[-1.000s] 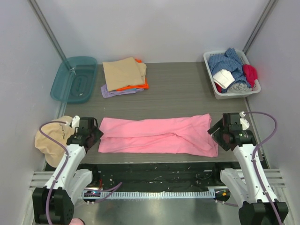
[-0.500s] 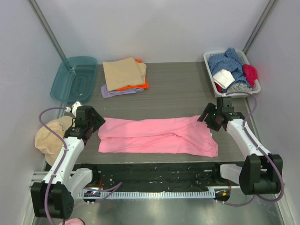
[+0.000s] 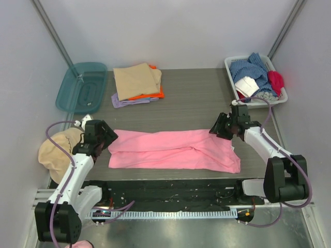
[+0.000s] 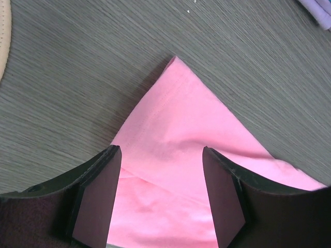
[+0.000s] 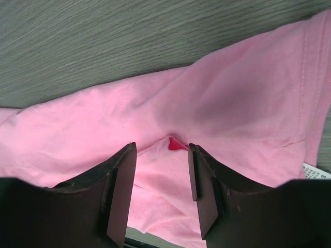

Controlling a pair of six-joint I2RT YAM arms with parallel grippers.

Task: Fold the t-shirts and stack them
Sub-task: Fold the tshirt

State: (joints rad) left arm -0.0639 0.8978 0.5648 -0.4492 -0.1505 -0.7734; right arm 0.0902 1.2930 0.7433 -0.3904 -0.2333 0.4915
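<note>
The bright pink t-shirt (image 3: 173,150) lies flat as a long band across the near half of the table. My left gripper (image 3: 106,135) is open over its far left corner (image 4: 176,119), fingers straddling the cloth. My right gripper (image 3: 217,127) is open over the far right end, above a fold (image 5: 173,142) in the pink cloth. Neither holds anything. A stack of folded shirts stands at the back left: tan (image 3: 137,80) on top, orange (image 3: 155,94) and lilac (image 3: 124,102) beneath.
A teal bin (image 3: 81,87) lies at the back left. A white basket (image 3: 231,77) of mixed clothes stands at the back right. A round tan cap (image 3: 54,152) sits at the left edge beside my left arm. A white care label (image 5: 315,171) shows at the shirt's right end.
Both arms have shifted near the shirt's far edge. The right gripper moved up and inward; the left moved slightly right onto the far left corner. The shirt has not moved.
</note>
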